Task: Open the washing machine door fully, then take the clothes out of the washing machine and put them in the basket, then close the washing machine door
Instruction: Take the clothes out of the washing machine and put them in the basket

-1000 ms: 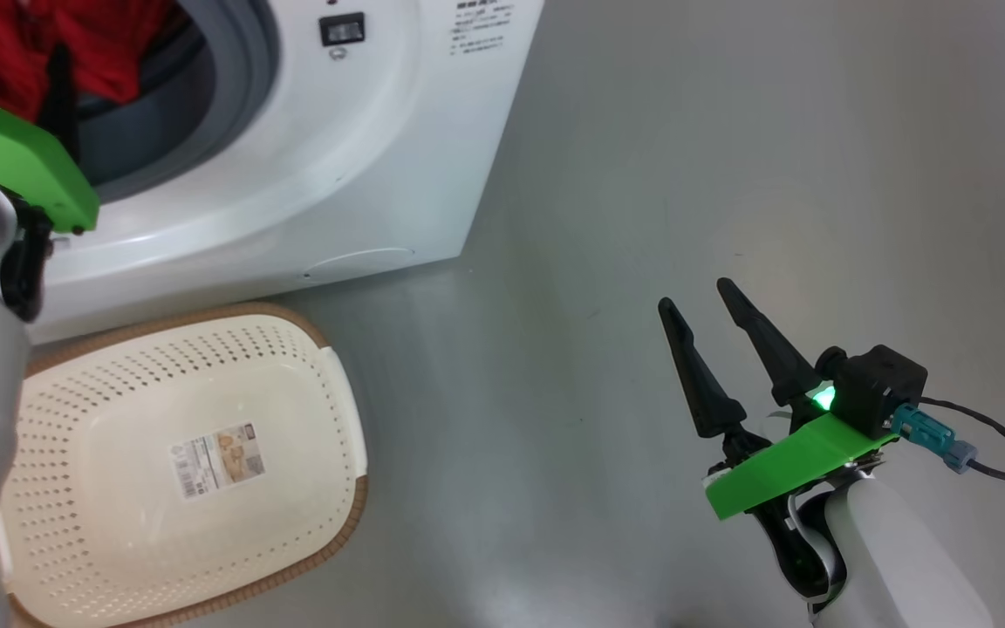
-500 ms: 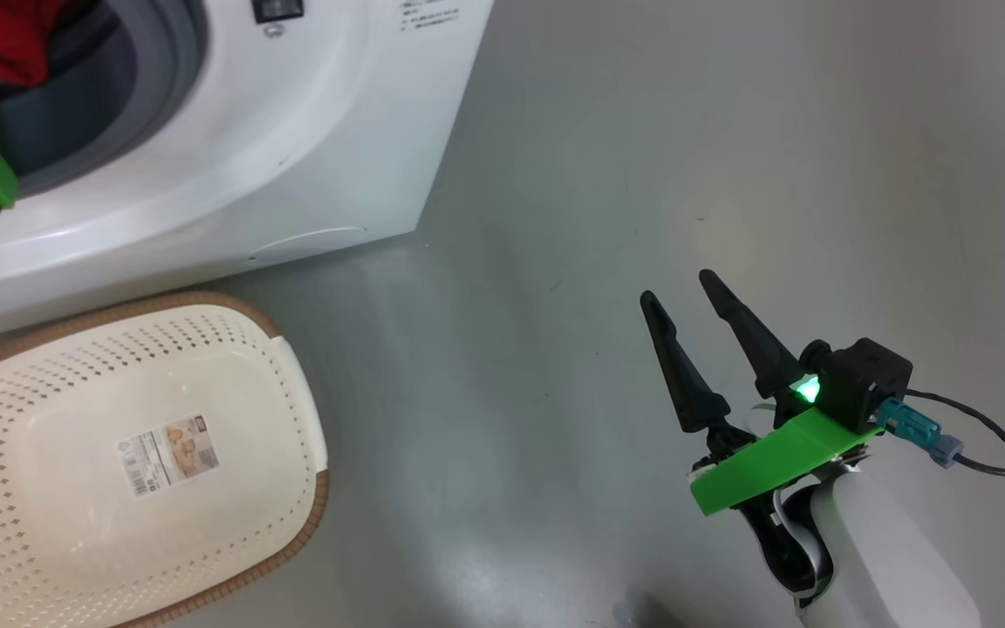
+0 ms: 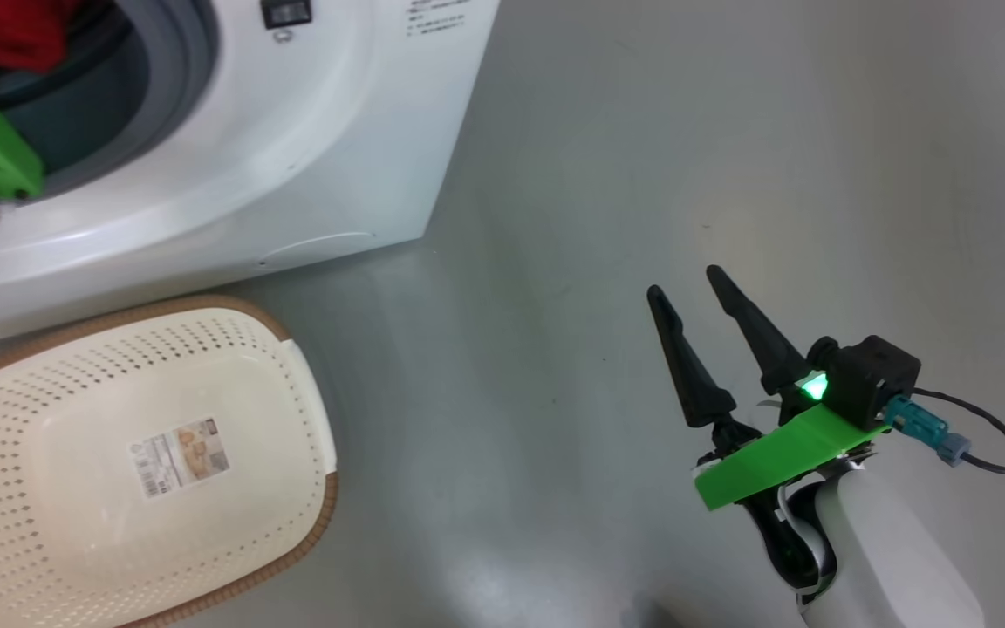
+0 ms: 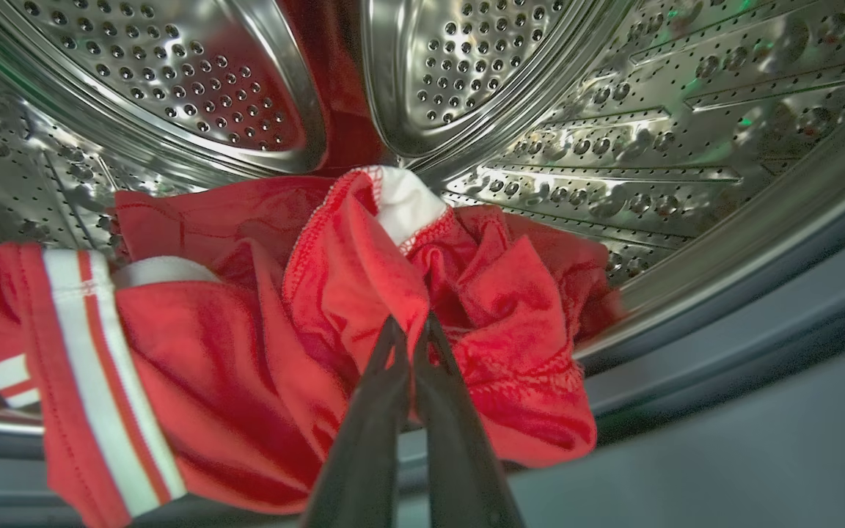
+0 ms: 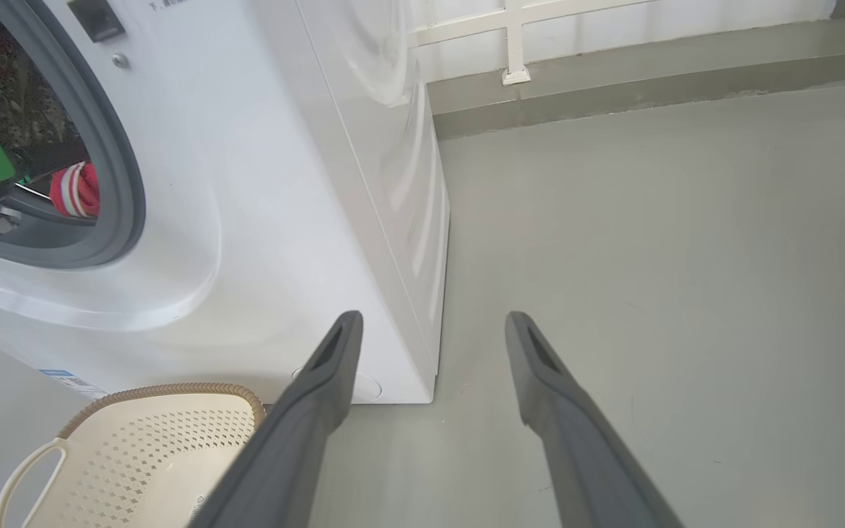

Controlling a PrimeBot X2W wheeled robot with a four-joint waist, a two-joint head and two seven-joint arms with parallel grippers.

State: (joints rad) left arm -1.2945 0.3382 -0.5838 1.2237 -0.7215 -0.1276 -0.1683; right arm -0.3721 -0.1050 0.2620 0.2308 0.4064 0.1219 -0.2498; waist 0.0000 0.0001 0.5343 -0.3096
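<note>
The left gripper is pinching a thin fold of the clothes inside the washing machine — it is risking a slip, or a trailing sleeve missing the basket. The right gripper is hanging spread.

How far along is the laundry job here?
Done: the washing machine stands open. In hand: the left gripper is shut on the clothes inside the drum. Left: the basket holds no clothes, the right gripper hangs open, the door needs closing.
</note>
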